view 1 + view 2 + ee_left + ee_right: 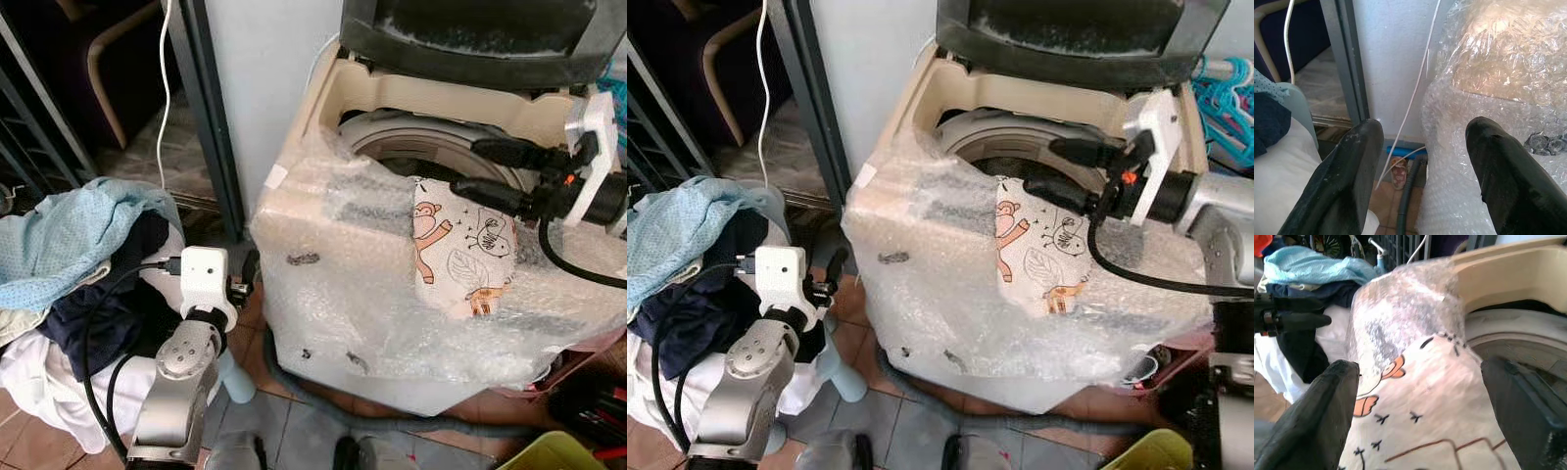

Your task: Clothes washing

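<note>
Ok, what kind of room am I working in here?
Likely a home laundry corner: a top-loading washing machine wrapped in bubble wrap with its lid up, a heap of clothes beside it, and tiled floor.

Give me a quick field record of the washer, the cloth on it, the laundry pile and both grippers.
washer: top-loader, lid up, front wrapped in bubble wrap
printed cloth: animal-print piece draped over the front rim, hanging outside
laundry pile: light blue, navy and white clothes to the robot's left
right gripper: open, over the cloth at the drum opening
left gripper: open, low between pile and washer
</note>
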Controlling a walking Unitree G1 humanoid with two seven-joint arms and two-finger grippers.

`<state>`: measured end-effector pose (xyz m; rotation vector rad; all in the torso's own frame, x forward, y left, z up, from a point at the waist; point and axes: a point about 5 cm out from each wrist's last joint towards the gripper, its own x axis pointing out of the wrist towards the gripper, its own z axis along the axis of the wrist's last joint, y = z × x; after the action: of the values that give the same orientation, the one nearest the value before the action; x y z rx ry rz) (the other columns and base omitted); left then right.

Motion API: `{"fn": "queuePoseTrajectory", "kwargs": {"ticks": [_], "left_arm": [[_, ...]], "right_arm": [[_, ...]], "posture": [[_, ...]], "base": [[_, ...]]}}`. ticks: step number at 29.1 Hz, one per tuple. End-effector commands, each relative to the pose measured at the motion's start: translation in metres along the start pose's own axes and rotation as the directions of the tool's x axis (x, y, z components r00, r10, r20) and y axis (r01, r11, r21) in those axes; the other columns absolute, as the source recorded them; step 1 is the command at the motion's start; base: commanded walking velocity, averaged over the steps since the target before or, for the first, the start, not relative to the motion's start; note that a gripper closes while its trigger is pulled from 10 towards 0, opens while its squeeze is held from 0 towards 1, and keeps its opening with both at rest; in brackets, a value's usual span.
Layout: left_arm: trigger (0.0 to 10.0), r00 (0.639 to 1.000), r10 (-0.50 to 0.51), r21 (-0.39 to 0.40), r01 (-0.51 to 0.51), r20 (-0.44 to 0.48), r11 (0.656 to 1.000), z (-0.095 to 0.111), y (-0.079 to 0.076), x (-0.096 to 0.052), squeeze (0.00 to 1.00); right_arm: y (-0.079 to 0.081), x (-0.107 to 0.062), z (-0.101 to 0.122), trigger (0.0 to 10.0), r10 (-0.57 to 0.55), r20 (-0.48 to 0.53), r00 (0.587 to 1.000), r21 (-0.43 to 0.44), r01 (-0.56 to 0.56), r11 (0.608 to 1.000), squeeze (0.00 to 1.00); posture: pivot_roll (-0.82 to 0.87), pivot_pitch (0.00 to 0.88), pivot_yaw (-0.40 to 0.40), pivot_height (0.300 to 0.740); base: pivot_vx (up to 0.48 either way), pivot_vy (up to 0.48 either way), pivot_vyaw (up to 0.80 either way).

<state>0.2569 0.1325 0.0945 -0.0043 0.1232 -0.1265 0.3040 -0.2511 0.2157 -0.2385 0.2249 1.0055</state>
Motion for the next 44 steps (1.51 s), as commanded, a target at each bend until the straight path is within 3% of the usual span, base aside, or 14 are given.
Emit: {"fn": "queuePoseTrajectory", "kwargs": {"ticks": [1,2,6,9,10,15,16,21,25,27,31,35,39,44], "left_arm": [[10.0,1.0,0.002,0.001,-0.002,-0.008,1.0,-0.004,0.0,-0.002,0.0],[10.0,1.0,0.002,-0.002,-0.002,-0.008,1.0,-0.004,-0.001,-0.001,0.0],[10.0,1.0,0.003,-0.006,-0.003,-0.005,1.0,-0.004,-0.002,0.0,0.0],[10.0,1.0,0.006,-0.004,-0.006,-0.004,1.0,-0.004,-0.002,0.0,0.0],[10.0,1.0,0.008,-0.002,-0.008,-0.004,1.0,-0.004,-0.001,0.0,0.0],[10.0,1.0,0.011,-0.001,-0.011,-0.003,1.0,-0.005,-0.001,0.0,0.0],[10.0,1.0,0.015,-0.002,-0.015,-0.002,1.0,-0.005,-0.001,-0.001,0.0],[10.0,1.0,0.021,-0.004,-0.021,-0.001,1.0,-0.005,0.0,-0.002,0.0],[10.0,1.0,0.022,-0.004,-0.022,-0.006,1.0,-0.006,0.001,-0.002,0.0],[10.0,1.0,0.021,-0.001,-0.021,-0.005,1.0,-0.006,0.001,-0.002,0.0],[10.0,1.0,0.023,0.002,-0.023,-0.003,1.0,-0.005,0.002,-0.002,0.0],[10.0,1.0,0.024,0.004,-0.024,-0.006,1.0,-0.006,0.003,-0.003,0.0],[10.0,1.0,0.018,0.003,-0.018,-0.003,1.0,-0.005,0.002,-0.002,0.0],[10.0,1.0,0.01,0.004,-0.01,-0.002,1.0,-0.005,0.001,0.001,0.0]], "right_arm": [[0.009,0.01,-0.01,10.0,0.046,-0.083,0.995,-0.068,-0.052,0.996,0.62],[0.017,0.02,-0.021,10.0,0.052,-0.11,0.993,-0.076,-0.06,0.995,0.24],[0.021,0.032,-0.034,10.0,0.019,-0.149,0.989,-0.115,-0.036,0.993,0.04],[0.003,0.04,-0.041,10.0,-0.192,-0.177,0.965,-0.226,0.149,0.963,0.0],[-0.015,0.041,-0.036,10.0,-0.378,-0.146,0.914,-0.306,0.321,0.896,0.0],[-0.038,0.036,-0.018,10.0,-0.548,-0.02,0.836,-0.229,0.53,0.816,0.0],[-0.051,0.03,-0.007,10.0,-0.646,0.042,0.762,-0.183,0.642,0.745,0.0],[-0.055,0.031,0.011,10.0,-0.637,0.162,0.754,-0.033,0.649,0.76,0.0],[-0.063,0.029,0.018,10.0,-0.714,0.191,0.674,-0.072,0.735,0.675,0.0],[-0.062,0.031,0.025,10.0,-0.705,0.233,0.67,-0.038,0.731,0.682,0.0],[-0.038,0.04,0.04,10.0,-0.464,0.322,0.825,-0.005,0.491,0.871,0.0],[-0.022,0.023,0.045,10.0,-0.244,0.313,0.918,-0.017,0.262,0.965,0.0],[-0.009,0.001,0.02,10.0,-0.071,0.059,0.996,-0.111,0.077,0.991,0.0],[-0.016,0.001,0.002,10.0,-0.162,-0.094,0.982,-0.225,0.138,0.964,0.0]], "posture": [[-0.02,0.05,-0.008,0.74],[-0.02,0.049,-0.008,0.74],[-0.01,0.05,-0.01,0.74],[-0.01,0.05,-0.011,0.74],[-0.01,0.051,-0.013,0.74],[-0.01,0.053,-0.019,0.74],[-0.01,0.055,-0.021,0.74],[-0.01,0.058,-0.022,0.74],[-0.01,0.059,-0.022,0.74],[-0.01,0.062,-0.018,0.74],[-0.01,0.063,-0.014,0.74],[-0.01,0.065,-0.011,0.74],[-0.02,0.065,-0.01,0.74],[-0.02,0.06,-0.005,0.74]], "base": [[0.0,0.0,0.0],[0.0,0.0,0.0],[0.0,0.0,0.0],[0.0,0.0,0.0],[0.0,0.0,0.0],[0.0,0.0,0.0],[0.0,0.0,0.0],[0.0,0.0,0.0],[0.0,0.0,0.0],[0.0,0.0,0.0],[0.0,0.0,0.0],[0.0,0.0,0.0],[0.0,0.0,0.0],[0.0,0.0,0.0]]}}
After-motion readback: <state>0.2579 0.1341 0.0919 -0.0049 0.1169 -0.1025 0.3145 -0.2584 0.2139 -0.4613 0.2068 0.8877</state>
